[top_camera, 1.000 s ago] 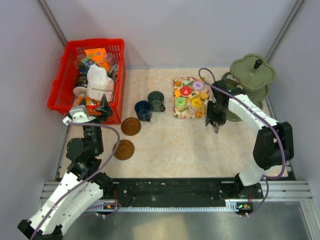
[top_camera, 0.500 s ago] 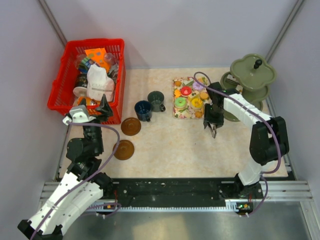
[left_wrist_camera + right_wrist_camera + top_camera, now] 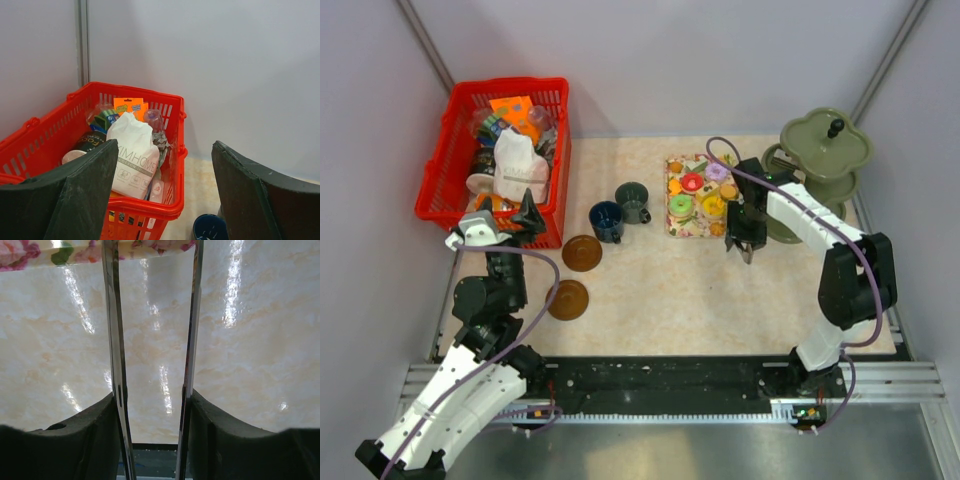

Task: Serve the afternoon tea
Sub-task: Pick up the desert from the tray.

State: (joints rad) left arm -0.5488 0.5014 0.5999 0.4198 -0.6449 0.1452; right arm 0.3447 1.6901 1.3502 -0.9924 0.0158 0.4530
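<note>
The red plastic basket (image 3: 510, 88) stands at the far left of the table, full of mixed things. On a white pouch (image 3: 131, 150) inside it the letters "IMHOME" can be read, and below them "COTTON"; the smaller print is too small to read. The left arm is folded up beside the basket's near right corner. The left fingers (image 3: 75, 200) stand wide apart and hold nothing.

To the right lie two round brown saucers (image 3: 582, 252), a little apart. After them come the navy mug (image 3: 607, 221) and the dark-green mug (image 3: 632, 201), just beside each other. Further right, the small colourful toy pastries (image 3: 692, 182) lie on a rectangular flowered tray (image 3: 674, 222).

The right arm bends in from the right. The right fingers (image 3: 60, 445) point down just beside the tray's near right corner and are closed on thin metal tongs (image 3: 114, 340), whose two blades stand apart. The olive-green three-tier stand (image 3: 825, 145) is at the far right.

The table (image 3: 670, 290) is beige, marble-like and glossy; the walls are plain grey.
</note>
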